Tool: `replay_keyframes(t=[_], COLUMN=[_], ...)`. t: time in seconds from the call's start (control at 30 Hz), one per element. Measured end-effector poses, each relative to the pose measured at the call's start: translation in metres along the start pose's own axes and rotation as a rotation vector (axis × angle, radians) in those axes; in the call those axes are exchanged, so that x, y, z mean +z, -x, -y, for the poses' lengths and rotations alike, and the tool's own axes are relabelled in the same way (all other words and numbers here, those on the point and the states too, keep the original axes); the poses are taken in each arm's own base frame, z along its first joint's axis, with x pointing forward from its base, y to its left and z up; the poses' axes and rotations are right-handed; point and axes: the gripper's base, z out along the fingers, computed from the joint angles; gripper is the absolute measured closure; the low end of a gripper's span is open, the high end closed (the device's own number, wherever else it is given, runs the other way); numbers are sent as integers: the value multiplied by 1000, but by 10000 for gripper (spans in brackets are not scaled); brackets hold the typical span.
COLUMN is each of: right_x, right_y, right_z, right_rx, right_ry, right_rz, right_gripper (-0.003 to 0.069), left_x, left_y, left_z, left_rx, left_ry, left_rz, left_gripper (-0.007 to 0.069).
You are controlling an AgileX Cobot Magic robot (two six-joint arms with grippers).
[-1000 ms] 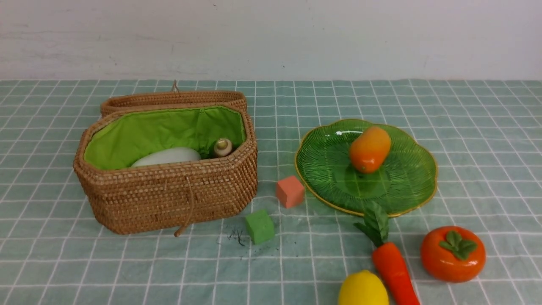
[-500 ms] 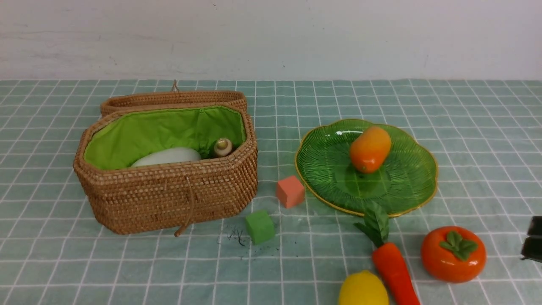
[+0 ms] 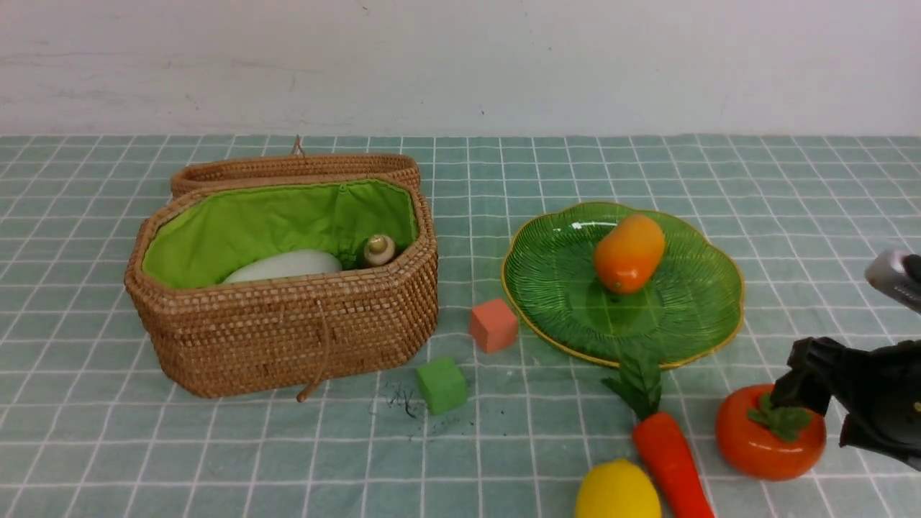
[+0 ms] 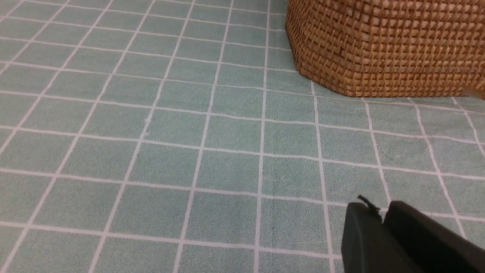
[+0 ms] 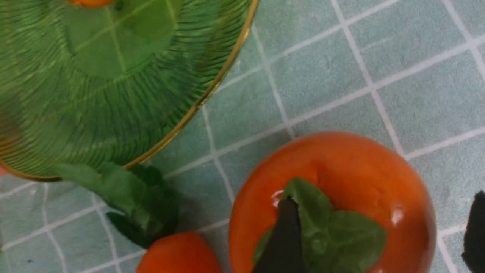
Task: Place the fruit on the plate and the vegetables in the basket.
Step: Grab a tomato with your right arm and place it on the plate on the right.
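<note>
Right tool (image 5: 382,199) hangs spread over the persimmon (image 5: 352,167), left tool (image 4: 380,212) pressed together near the basket (image 4: 379,45)

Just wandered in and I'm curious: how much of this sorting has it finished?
Done: mango on the plate, white radish in the basket. In hand: the open right gripper hovers over the persimmon, not gripping yet. Left: persimmon, lemon to plate; carrot to basket.

I read my right pincer (image 5: 382,212) as jaws spread wide, angled downward, reaching in from my right side. My left pincer (image 4: 382,218) shows jaws pressed together.
</note>
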Motion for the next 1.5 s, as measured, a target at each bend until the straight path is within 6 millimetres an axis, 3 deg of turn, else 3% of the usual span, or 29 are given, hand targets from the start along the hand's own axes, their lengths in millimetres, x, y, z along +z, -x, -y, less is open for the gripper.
replay_keyframes(t=[0.17,0.3,0.47,0.6,0.73,0.83,0.93,0.97,1.03,1.13,1.17,1.2,1.23,1.27,1.3,1.33,1.4,1.5], right_x=[19,22,14,-3,-37,-67,-78,-78,-71,-50,-51,-31,-32,-12,-13,1,10,14], right_y=[1,3,3,5,33,52,56,58,55,49,48,41,41,36,36,33,34,38], right_z=[2,1,-3,-11,-44,-102,-159,-161,-209,-256,-263,-285,-290,-307,-311,-322,-331,-337], right_rx=[55,46,-31,-115,-186,-302,-372,-370,-424,-480,-489,-518,-524,-555,-563,-589,-627,-647], right_ry=[-17,-11,7,38,136,299,466,472,590,682,700,734,749,772,783,797,815,829], right_rz=[-40,-40,-52,-89,7,102,156,164,189,202,208,189,195,182,190,184,188,201], right_gripper=[111,184,184,191,191,191,192,192,192,192,192,192,192,192,192,192,192,192], left_x=[0,0,0,0,0,0,0,0,0,0,0,0,0,0,0,0,0,0], left_y=[0,0,0,0,0,0,0,0,0,0,0,0,0,0,0,0,0,0], left_z=[0,0,0,0,0,0,0,0,0,0,0,0,0,0,0,0,0,0], left_rx=[0,0,0,0,0,0,0,0,0,0,0,0,0,0,0,0,0,1], left_ry=[0,0,0,0,0,0,0,0,0,0,0,0,0,0,0,0,0,0], left_rz=[0,0,0,0,0,0,0,0,0,0,0,0,0,0,0,0,0,0], left_gripper=[545,540,540,540,540,540,540,540,540,540,540,540,540,540,540,540,540,540])
